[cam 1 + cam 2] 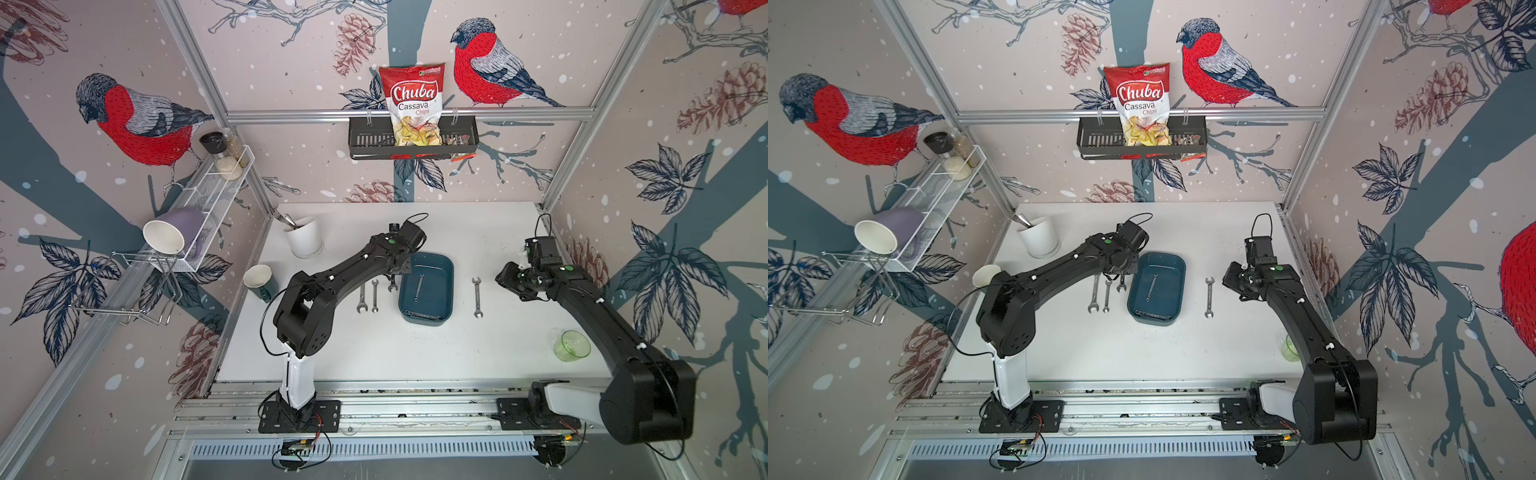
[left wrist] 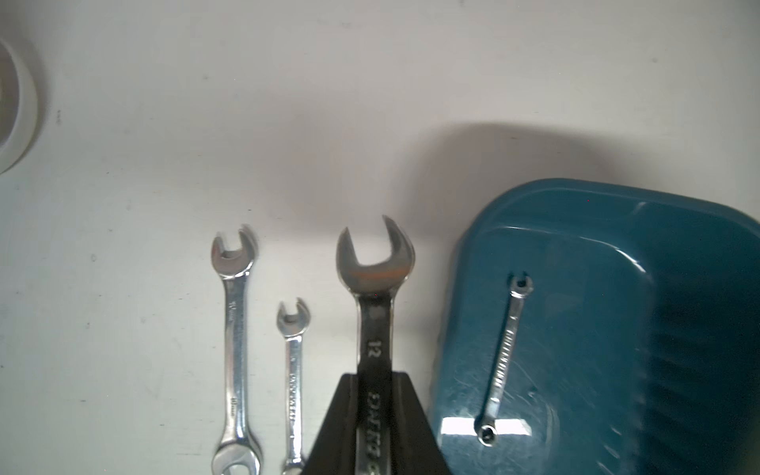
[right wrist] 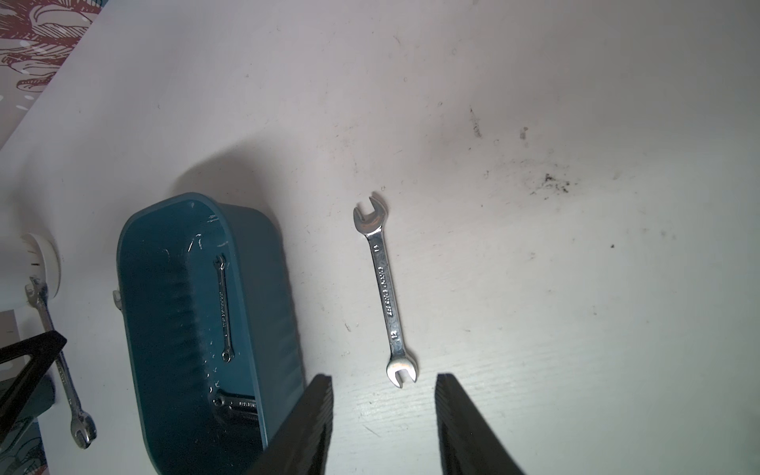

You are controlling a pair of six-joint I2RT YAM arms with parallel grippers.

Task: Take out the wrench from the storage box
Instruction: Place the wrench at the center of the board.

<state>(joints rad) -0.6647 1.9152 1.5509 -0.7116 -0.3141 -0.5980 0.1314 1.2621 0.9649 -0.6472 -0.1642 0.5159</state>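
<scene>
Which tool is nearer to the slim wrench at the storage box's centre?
Left. The left tool, gripping the wrench marked 12, is just outside the storage box beside the slim wrench; the right tool hovers farther off, past the opposite wall.

Dark teal-blue for storage box [image 1: 436,299]. Chrome-silver for held wrench [image 2: 375,288] & thin wrench [image 1: 419,287]. White w/ dark specks for table [image 1: 415,353]. Pale pink-beige w/ red-breasted grey birds [image 1: 137,120], pine cones [image 1: 355,41], navy leaves [image 1: 673,178] for walls [image 1: 291,50]. Red & white for chip bag [image 1: 413,99]; clear green for cup [image 1: 572,345]; black for shelf [image 1: 370,143].
</scene>
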